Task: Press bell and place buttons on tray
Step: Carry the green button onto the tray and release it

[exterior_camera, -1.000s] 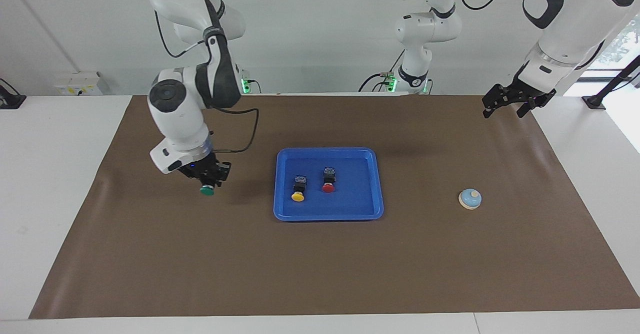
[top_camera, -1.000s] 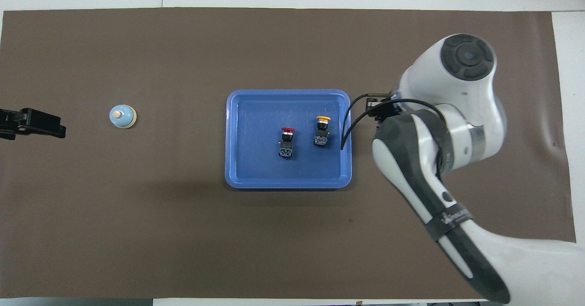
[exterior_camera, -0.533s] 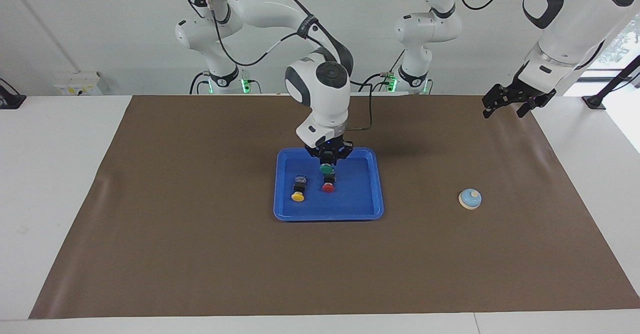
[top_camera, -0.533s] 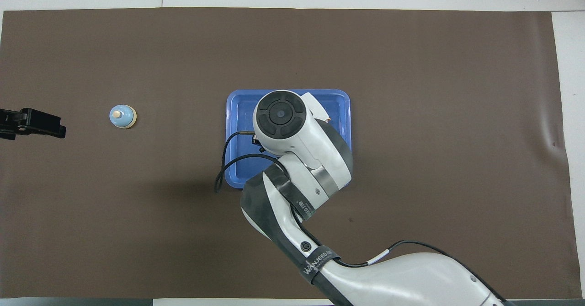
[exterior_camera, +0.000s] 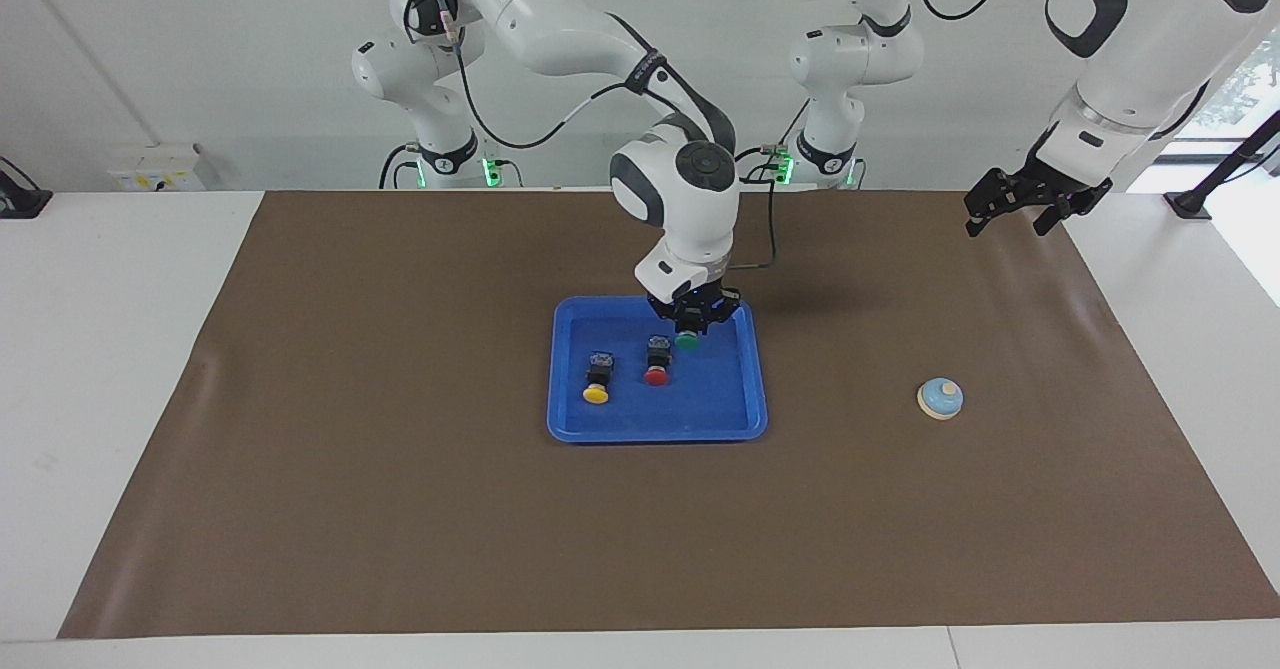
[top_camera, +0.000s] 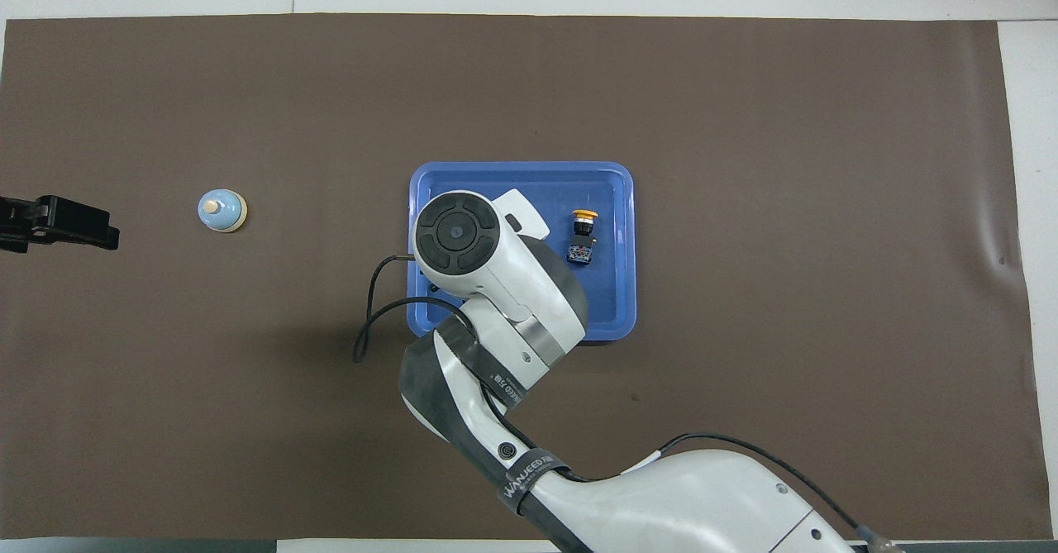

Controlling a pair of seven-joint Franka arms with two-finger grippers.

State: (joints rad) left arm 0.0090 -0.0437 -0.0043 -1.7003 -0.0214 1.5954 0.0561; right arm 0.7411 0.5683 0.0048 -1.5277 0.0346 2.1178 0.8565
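The blue tray (exterior_camera: pixel 720 394) lies mid-table with the yellow button (exterior_camera: pixel 596 386) and the red button (exterior_camera: pixel 656 369) resting in it, caps pointing away from the robots. My right gripper (exterior_camera: pixel 690 325) hangs low over the tray's robot-side part, beside the red button, shut on the green button (exterior_camera: pixel 686 341). In the overhead view the right arm's wrist covers the gripper, the green button and the red one; only the yellow button (top_camera: pixel 583 231) and parts of the tray (top_camera: pixel 616 288) show. The light-blue bell (exterior_camera: pixel 940 398) stands on the mat toward the left arm's end. My left gripper (exterior_camera: pixel 1015 211) waits open above the middle of the mat's short edge at its own end.
A brown mat (exterior_camera: pixel 400 509) covers the table under everything. The bell (top_camera: pixel 221 210) sits between the tray and the left gripper (top_camera: pixel 91 233). The right arm's black cable (top_camera: pixel 368 330) loops out over the mat beside the tray.
The right arm swung the green button from above the mat at its own end to over the tray, then a little further toward the left arm's end. The left arm stayed put.
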